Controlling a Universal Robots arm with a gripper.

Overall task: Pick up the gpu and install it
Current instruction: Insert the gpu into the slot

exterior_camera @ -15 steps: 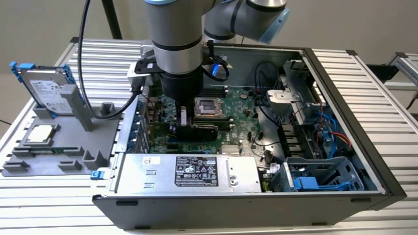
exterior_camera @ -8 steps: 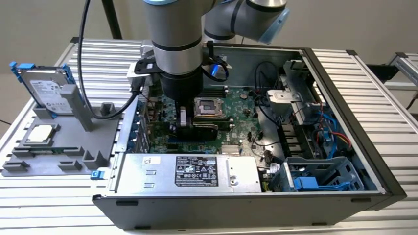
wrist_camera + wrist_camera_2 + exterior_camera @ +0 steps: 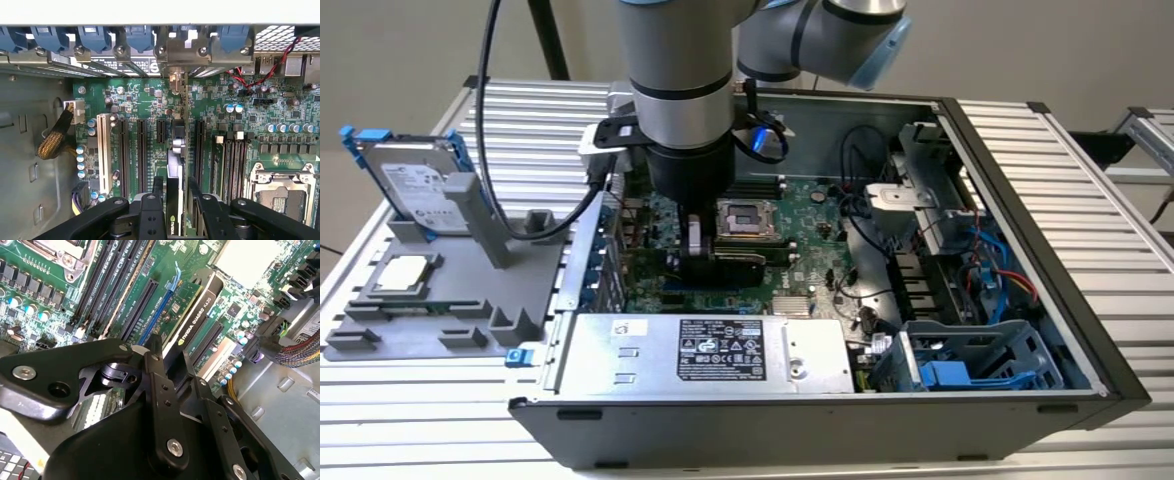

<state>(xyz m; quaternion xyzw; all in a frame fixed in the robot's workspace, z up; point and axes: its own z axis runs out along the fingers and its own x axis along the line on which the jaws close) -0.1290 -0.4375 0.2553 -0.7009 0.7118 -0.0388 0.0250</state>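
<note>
A gray holder tray point(image 3: 420, 300) with a silver hard drive point(image 3: 414, 185) is seen on the slatted table point(image 3: 1067, 150) at the exterior view's left, beside the open computer case point(image 3: 1014, 330) that leaves little room around the motherboard point(image 3: 821, 235). Inside it, the gpu point(image 3: 192, 315) stands upright on edge in its expansion slot point(image 3: 131, 155), between the open fingers of the gripper point(image 3: 167, 360). The card is judged light, stiff and fragile, best gripped by its upper edge and shroud, not its board components.
</note>
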